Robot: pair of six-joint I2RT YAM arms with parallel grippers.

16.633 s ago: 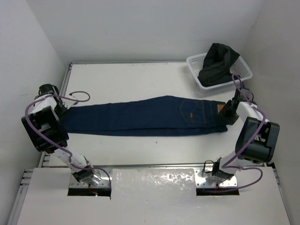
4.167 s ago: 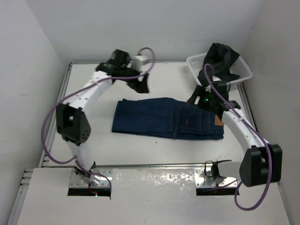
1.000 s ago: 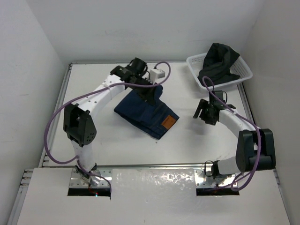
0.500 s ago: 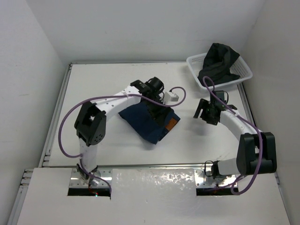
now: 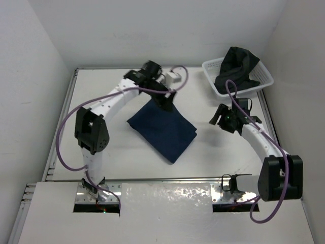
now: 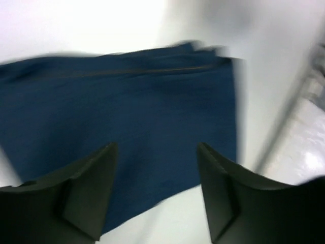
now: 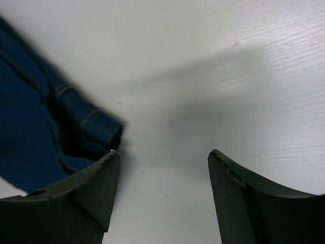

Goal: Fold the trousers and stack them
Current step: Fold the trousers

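Observation:
The dark navy trousers [image 5: 162, 128] lie folded into a compact diamond-shaped packet in the middle of the table. They fill the left wrist view [image 6: 127, 107], and their right corner shows in the right wrist view [image 7: 45, 137]. My left gripper [image 5: 167, 103] is open and empty just above the packet's far corner [image 6: 157, 168]. My right gripper [image 5: 217, 118] is open and empty over bare table to the right of the packet [image 7: 162, 162].
A white basket [image 5: 261, 76] holding a dark bundled garment [image 5: 237, 66] stands at the back right corner. A white wall runs behind the table, and a metal rail [image 5: 167, 179] edges the near side.
The left gripper has pulled back toward the far side and off the folded trousers, which now lie flat with the tan patch hidden. The right gripper shifted slightly.

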